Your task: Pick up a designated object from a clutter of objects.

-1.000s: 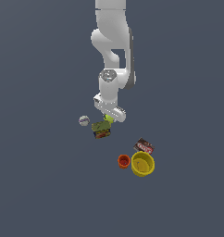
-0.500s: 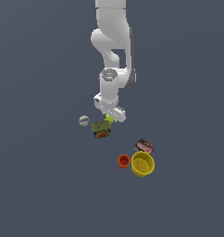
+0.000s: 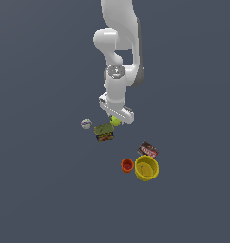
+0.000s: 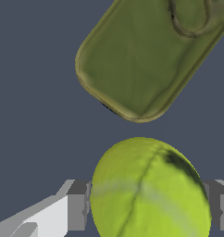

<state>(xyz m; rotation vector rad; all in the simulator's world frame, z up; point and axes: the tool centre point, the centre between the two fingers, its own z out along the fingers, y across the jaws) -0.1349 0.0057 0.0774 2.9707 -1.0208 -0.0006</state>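
The gripper sat low over the tennis ball, which lay squarely between its fingers; they flanked it closely on both sides, though firm contact could not be told. Just beyond lay the green-brown box, near but apart; the white-grey ball sat to the exterior view's left; the surface was plain dark grey, leaving free room above.

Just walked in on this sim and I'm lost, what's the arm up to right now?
The arm's gripper is down over the tennis ball, one finger on each side of it, right beside the green-brown box. Whether the fingers actually press it can't be told. The white-grey ball, dark box, orange cup and yellow bowl sit apart.
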